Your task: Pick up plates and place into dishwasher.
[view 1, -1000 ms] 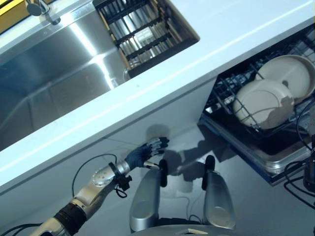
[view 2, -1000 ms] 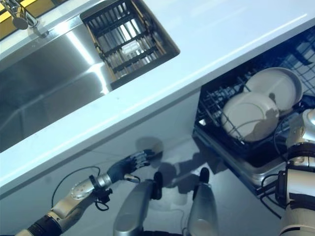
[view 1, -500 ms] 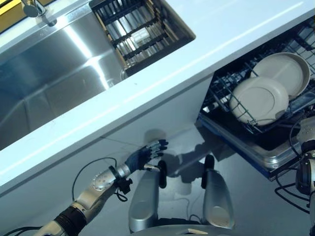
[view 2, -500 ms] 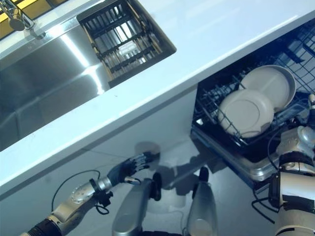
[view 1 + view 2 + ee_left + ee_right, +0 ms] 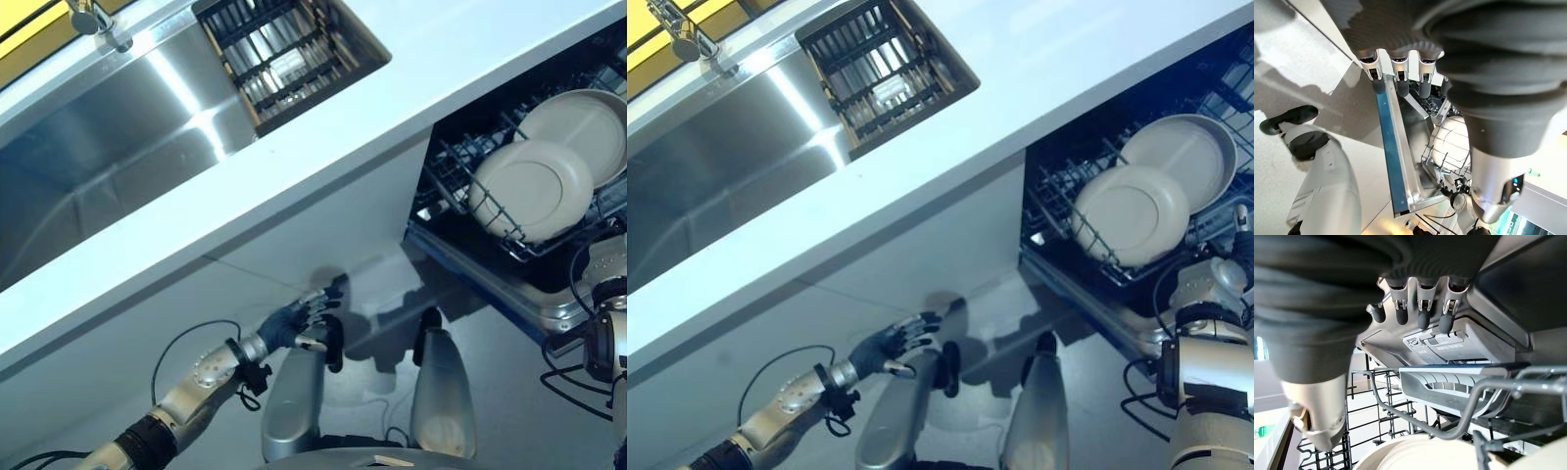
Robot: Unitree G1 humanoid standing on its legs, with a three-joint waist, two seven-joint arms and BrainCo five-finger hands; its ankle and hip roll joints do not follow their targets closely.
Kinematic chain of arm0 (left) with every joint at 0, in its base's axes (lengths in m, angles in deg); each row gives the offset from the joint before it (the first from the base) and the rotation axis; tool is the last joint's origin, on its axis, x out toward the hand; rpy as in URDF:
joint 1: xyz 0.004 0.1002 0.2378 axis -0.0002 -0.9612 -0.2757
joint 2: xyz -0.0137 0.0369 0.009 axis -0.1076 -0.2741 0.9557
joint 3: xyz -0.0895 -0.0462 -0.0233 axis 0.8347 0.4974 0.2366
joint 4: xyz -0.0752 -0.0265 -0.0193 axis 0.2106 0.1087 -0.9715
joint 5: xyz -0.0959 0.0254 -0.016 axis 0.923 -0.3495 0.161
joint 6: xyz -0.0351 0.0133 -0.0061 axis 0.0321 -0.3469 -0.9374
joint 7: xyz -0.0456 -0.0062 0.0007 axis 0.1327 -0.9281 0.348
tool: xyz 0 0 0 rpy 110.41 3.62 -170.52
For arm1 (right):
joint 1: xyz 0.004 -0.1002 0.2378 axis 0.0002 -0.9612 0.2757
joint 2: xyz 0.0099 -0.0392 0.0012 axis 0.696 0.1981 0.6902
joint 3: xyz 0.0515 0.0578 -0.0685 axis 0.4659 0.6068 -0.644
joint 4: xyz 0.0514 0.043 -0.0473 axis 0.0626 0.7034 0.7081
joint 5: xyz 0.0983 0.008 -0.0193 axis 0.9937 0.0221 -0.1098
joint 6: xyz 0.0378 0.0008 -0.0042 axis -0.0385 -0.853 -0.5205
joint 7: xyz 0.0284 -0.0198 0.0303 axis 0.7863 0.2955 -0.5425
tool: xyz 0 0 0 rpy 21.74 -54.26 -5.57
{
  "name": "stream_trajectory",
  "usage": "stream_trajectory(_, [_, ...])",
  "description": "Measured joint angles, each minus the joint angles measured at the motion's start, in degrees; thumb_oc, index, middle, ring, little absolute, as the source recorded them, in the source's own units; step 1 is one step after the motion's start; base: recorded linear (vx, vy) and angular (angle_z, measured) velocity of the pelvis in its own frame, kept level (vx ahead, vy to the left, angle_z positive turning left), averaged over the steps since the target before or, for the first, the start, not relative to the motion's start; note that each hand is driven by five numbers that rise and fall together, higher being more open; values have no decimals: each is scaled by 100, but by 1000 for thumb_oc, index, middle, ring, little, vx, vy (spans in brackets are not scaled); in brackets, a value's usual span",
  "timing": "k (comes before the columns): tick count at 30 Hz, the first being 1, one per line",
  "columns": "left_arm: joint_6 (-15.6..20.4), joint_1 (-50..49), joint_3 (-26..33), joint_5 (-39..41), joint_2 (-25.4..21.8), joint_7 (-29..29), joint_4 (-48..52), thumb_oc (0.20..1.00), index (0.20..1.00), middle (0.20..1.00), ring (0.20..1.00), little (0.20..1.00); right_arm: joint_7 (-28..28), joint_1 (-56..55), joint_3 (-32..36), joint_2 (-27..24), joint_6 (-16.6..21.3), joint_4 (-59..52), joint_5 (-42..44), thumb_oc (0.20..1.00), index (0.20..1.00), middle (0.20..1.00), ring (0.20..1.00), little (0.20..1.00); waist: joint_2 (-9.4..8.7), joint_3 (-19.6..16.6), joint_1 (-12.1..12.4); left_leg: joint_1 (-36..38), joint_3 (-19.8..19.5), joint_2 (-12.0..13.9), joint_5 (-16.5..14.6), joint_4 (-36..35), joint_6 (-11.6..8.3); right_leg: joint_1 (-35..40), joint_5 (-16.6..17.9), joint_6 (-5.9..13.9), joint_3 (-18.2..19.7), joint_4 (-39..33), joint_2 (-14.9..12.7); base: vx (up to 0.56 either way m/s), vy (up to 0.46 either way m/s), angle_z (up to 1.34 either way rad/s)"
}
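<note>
We see two cream plates lying nearly flat in the wire rack of the open dishwasher, under the white counter, well right of the sink. Left hand hangs low by the cabinet front, fingers relaxed & a bit apart, holding nothing. Right hand sits w/ fingers loose & empty, just beside the rack, near the plates, not touching them.

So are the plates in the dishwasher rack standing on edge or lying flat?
Lying nearly flat. Both plates lie nearly flat in the pulled-out rack, one overlapping the other, their faces towards the camera.
</note>
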Motion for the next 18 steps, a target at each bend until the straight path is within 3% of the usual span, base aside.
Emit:
stream_trajectory(7, [0,-31,-85,-1,6,-122,9,1000,1000,1000,1000,1000,-1238,3,-208,161,-397,87,629,1000,1000,1000,1000,1000,5,-3,-5,-70,-52,-64,6,-7,4,-111,-11,-27,-2,106,-48,2,18,3])
stream_trajectory(11, [-6,-50,-84,2,21,-125,17,1000,1000,1000,1000,1000,-1542,3,-209,148,-458,225,1012,1000,1000,1000,1000,1000,7,-5,-10,-64,-53,-63,26,-18,8,-111,-17,-33,-8,116,-47,3,8,0])
stream_trajectory(18, [-54,-40,-84,3,38,-148,172,1000,1000,1000,1000,1000,-1551,6,-192,97,-466,388,1534,1000,1000,1000,1000,1000,8,-5,55,-58,-96,-79,91,-57,-28,-110,-130,-63,-88,244,-99,-7,-10,7])
